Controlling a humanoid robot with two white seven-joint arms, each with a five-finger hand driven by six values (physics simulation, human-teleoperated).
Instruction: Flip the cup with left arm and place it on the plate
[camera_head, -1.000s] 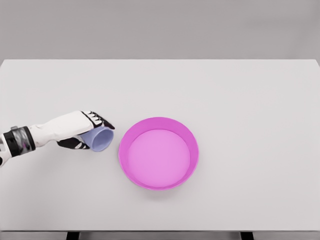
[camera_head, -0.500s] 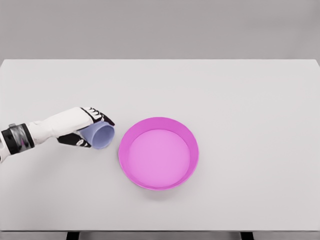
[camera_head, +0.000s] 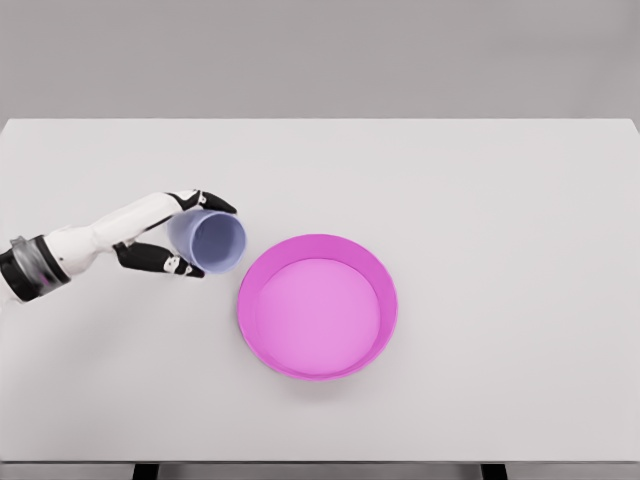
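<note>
Left hand (camera_head: 170, 240) curls around pale blue plastic cup (camera_head: 209, 241), cup tipped on side, mouth facing right-near toward round magenta plate with raised rim (camera_head: 318, 305).
Grasp done; flip partway; placing left.
Cup just left of plate, apart from rim.
White surface (camera_head: 480, 200) open right and far.

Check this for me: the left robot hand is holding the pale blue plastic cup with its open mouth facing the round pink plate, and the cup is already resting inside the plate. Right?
Not quite. In the head view, the pale blue plastic cup is not inside the round pink plate; it sits left of the plate, apart from it. The rest holds: the left robot hand grips the cup, its open mouth turned toward the plate.
</note>
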